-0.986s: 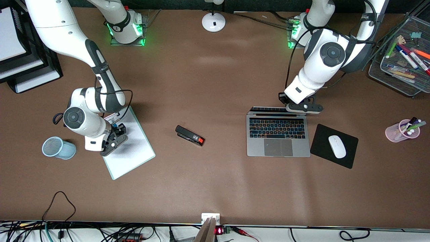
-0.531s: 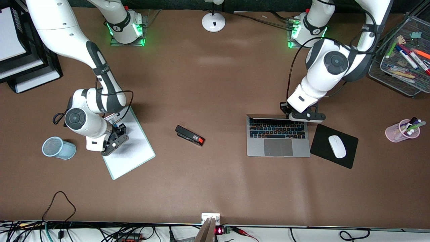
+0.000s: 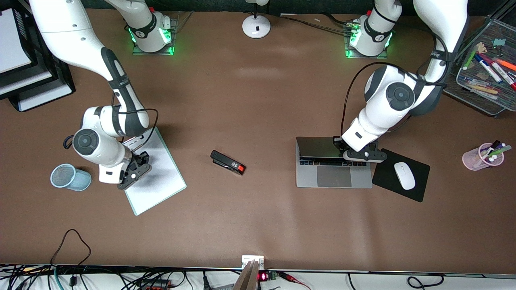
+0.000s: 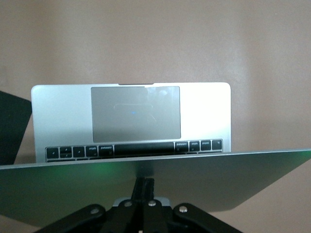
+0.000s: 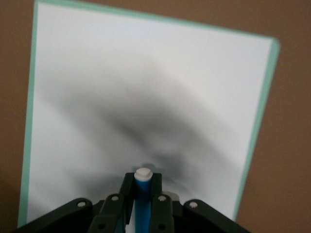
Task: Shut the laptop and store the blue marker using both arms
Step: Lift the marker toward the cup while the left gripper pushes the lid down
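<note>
The left gripper [image 3: 350,155], fingers pressed together, rests on the half-lowered lid of the laptop [image 3: 333,177], beside the black mouse pad [image 3: 389,161]. Toward the right arm's end of the tabletop [image 3: 258,104], the right gripper [image 3: 139,161] is clamped on the blue marker [image 5: 142,204] over the white board [image 3: 161,181].

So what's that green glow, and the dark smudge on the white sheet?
Front view: green lights glow at both arm bases. Left wrist view: that green reflects faintly on the laptop lid. Right wrist view: the smudge is soft shadow on the white board.
</note>
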Action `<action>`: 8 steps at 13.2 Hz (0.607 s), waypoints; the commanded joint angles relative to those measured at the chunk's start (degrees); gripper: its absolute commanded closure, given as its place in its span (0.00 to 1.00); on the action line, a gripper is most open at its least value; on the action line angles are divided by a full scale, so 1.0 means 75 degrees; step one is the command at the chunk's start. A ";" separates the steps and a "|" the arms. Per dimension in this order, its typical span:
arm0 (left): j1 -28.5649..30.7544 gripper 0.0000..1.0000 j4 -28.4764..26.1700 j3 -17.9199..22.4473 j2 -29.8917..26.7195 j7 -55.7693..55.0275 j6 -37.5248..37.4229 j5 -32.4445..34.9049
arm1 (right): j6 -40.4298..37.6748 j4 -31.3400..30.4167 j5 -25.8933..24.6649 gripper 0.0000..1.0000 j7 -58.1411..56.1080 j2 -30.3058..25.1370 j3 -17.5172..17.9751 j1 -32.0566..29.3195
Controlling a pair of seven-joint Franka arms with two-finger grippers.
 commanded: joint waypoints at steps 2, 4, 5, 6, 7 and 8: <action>0.0005 1.00 0.0925 0.0197 0.0785 -0.0051 -0.0008 0.0908 | -0.0355 0.0063 0.0149 1.00 -0.0463 -0.0705 0.0060 -0.0207; 0.0004 1.00 0.1183 0.0198 0.1113 -0.0063 0.0120 0.0945 | -0.0624 0.0239 0.0150 1.00 -0.0571 -0.0857 0.0060 -0.0218; -0.0007 1.00 0.1242 0.0198 0.1277 -0.0074 0.0295 0.0934 | -0.0788 0.0368 0.0150 1.00 -0.0594 -0.0951 0.0048 -0.0230; -0.0007 1.00 0.1301 0.0198 0.1383 -0.0075 0.0436 0.0945 | -0.0998 0.0520 0.0150 1.00 -0.0652 -0.1021 0.0060 -0.0253; -0.0007 1.00 0.1336 0.0209 0.1511 -0.0075 0.0576 0.0946 | -0.1290 0.0753 0.0150 1.00 -0.0978 -0.1057 0.0060 -0.0300; -0.0019 1.00 0.1348 0.0209 0.1606 -0.0075 0.0705 0.0946 | -0.1560 0.0976 0.0173 1.00 -0.1399 -0.1104 0.0048 -0.0312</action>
